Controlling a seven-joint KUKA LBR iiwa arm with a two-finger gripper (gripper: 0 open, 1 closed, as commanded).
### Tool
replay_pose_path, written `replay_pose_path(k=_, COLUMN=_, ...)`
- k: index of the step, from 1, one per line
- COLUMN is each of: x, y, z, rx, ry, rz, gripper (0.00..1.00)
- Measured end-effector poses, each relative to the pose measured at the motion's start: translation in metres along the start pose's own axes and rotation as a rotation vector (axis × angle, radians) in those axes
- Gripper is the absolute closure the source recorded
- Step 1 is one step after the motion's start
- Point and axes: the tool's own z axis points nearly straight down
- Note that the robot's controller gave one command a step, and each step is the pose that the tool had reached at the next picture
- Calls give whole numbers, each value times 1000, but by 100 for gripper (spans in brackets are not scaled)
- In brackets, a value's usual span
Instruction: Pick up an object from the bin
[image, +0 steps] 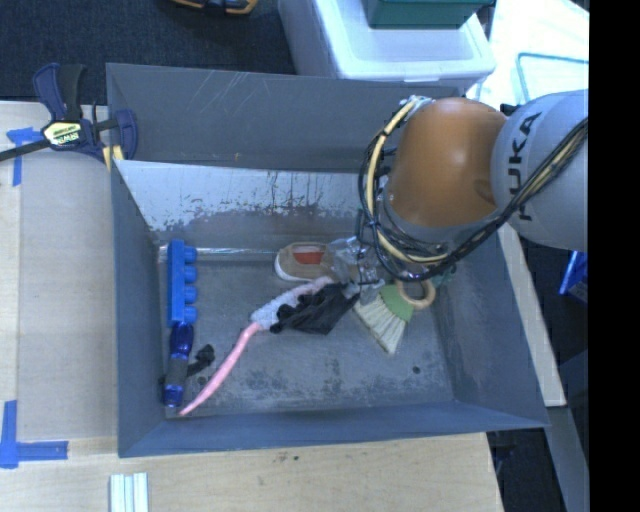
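pincer (358, 270) grip: cannot tell | just above black crumpled cloth (318, 312), centre of bin (300, 385) | pale brush (385, 322) beside

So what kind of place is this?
Probably a robot-grasping lab: a KUKA arm reaches into a grey metal bin of loose odds, like a blue brick strip and a brush.

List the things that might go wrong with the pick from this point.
1. The claw sits amid a tight cluster: a black crumpled piece, a pale brush and a beige shoe-like item. It may catch two at once or nudge one aside.
2. The pink cord runs into the black piece, so lifting either might drag the other along.
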Motion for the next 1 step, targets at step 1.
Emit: replay_pose_path(k=1, x=21, y=18, z=81, rx=3, ry=-3, rz=-186, gripper=100)
